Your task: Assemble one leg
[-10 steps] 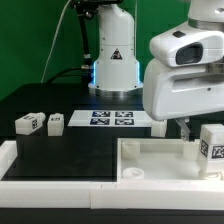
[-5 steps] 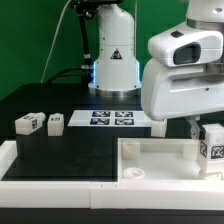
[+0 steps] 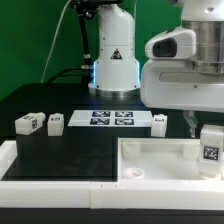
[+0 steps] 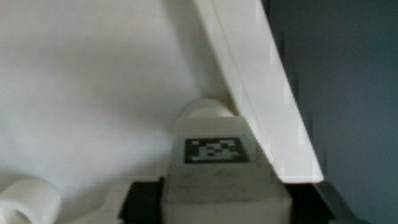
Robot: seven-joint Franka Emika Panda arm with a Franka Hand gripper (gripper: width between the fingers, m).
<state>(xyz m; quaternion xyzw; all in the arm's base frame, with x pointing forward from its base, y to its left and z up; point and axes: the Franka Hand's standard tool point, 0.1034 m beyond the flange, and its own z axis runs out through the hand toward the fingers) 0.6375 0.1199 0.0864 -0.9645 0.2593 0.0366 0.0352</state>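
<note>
My gripper (image 4: 222,204) is shut on a leg (image 4: 217,150), a white block with a tag on its face. Its black fingers (image 4: 146,200) press both sides of the leg. The leg stands upright (image 3: 211,148) in the corner of the white tray-like tabletop (image 3: 150,160) at the exterior view's right, close against the raised rim (image 4: 249,70). Whether it touches the tabletop floor I cannot tell. Two more legs (image 3: 27,123) (image 3: 56,122) lie on the black table at the left. A third loose leg (image 3: 160,120) lies behind the tabletop.
The marker board (image 3: 112,119) lies flat at the back middle, in front of the arm's base (image 3: 113,60). My wrist housing (image 3: 185,60) hangs large over the tabletop's right half. A white border (image 3: 50,170) runs along the table's front.
The wrist housing has shifted slightly, and the held leg has stayed at the same height in the tabletop's right corner. The loose legs have not moved.
</note>
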